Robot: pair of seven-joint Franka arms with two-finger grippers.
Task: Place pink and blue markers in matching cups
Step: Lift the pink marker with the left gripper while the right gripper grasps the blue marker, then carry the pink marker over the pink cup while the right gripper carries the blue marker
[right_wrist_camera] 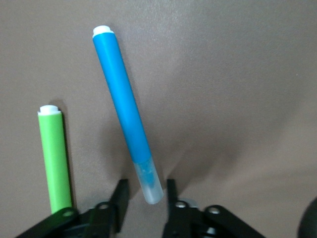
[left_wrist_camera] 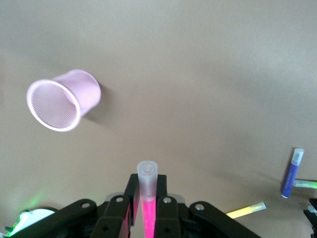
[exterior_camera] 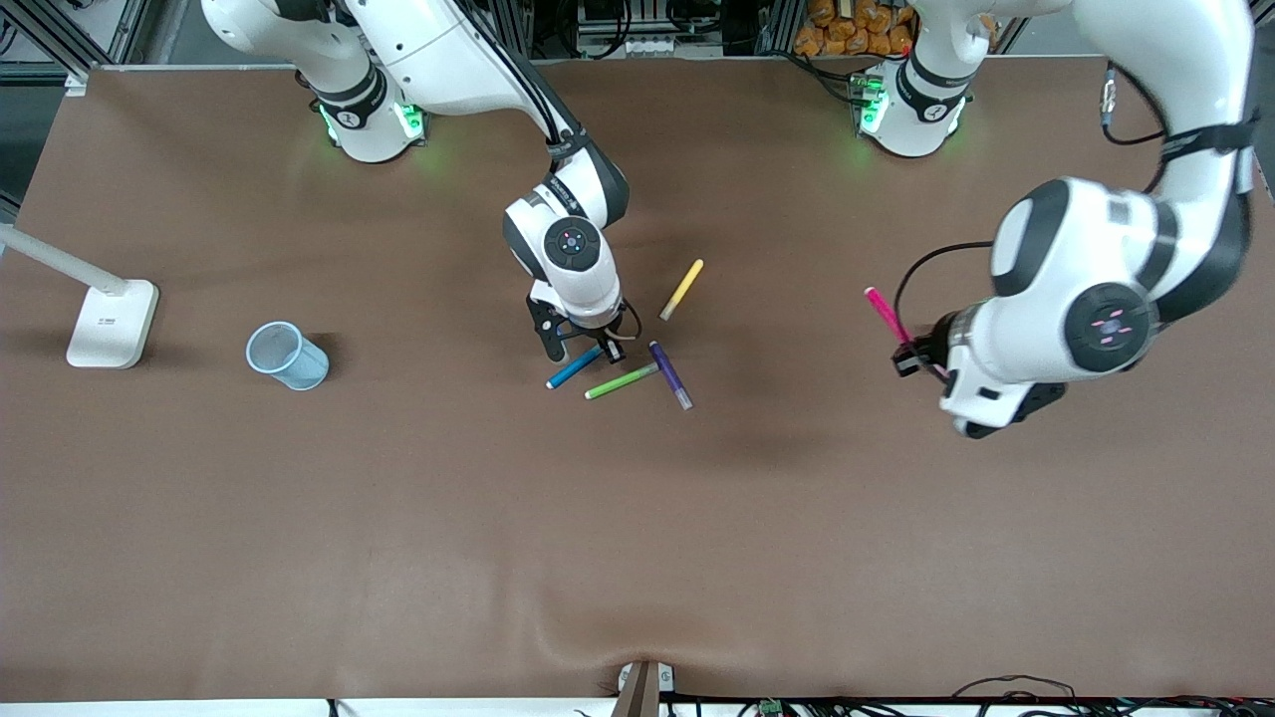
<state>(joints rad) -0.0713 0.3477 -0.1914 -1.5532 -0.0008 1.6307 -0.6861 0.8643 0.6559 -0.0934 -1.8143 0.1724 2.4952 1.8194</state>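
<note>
The blue marker lies on the brown table beside the green pen. My right gripper is low over its pale capped end, open, with one finger on each side of the cap; the blue body points away from the gripper. My left gripper is shut on the pink marker and holds it in the air toward the left arm's end of the table. In the left wrist view the pink marker sits between the fingers, and the pink cup shows below. The blue cup sits toward the right arm's end.
A green pen, a purple pen and a yellow pen lie close to the blue marker. A white lamp base stands at the right arm's end, past the blue cup. The pink cup is hidden in the front view.
</note>
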